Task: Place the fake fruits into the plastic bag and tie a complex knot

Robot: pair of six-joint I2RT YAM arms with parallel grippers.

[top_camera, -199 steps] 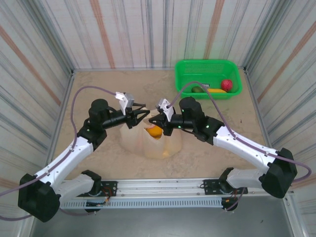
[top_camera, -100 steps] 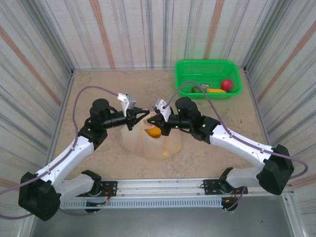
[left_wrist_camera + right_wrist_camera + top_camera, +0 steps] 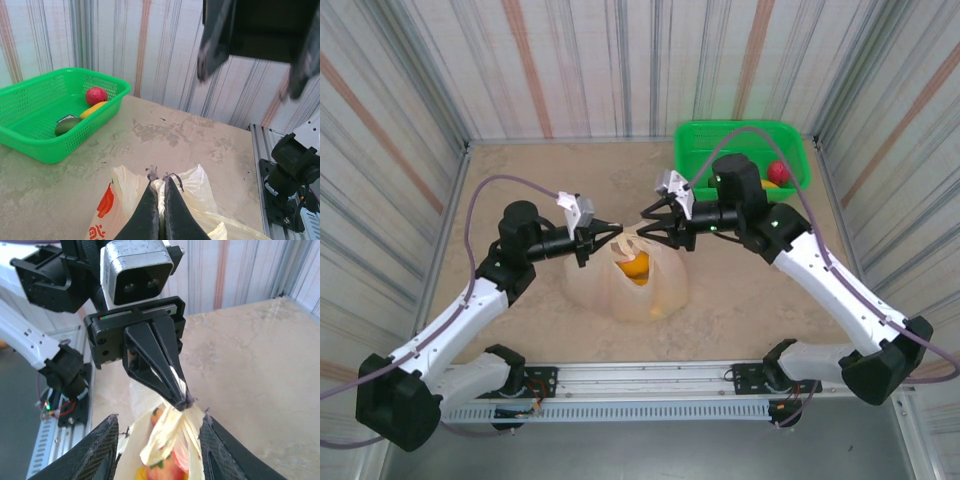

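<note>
Right wrist view: left gripper (image 3: pixel 182 401) pinched tight on the gathered handles of the plastic bag (image 3: pixel 620 295) mid-table, right gripper (image 3: pixel 159 420) spread wide and empty astride them; next grip best takes one loose strip close to the pinch, without tipping the fake fruits (image 3: pixel 636 266) inside.

A green plastic basket (image 3: pixel 698 145) sits in the far right corner of the beige table (image 3: pixel 520 170) beside striped walls (image 3: pixel 570 70).

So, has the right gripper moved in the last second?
Yes. The right gripper has drawn back rightward and up-frame, toward the green basket, and opened, leaving the plastic bag pinched by the left gripper.
</note>
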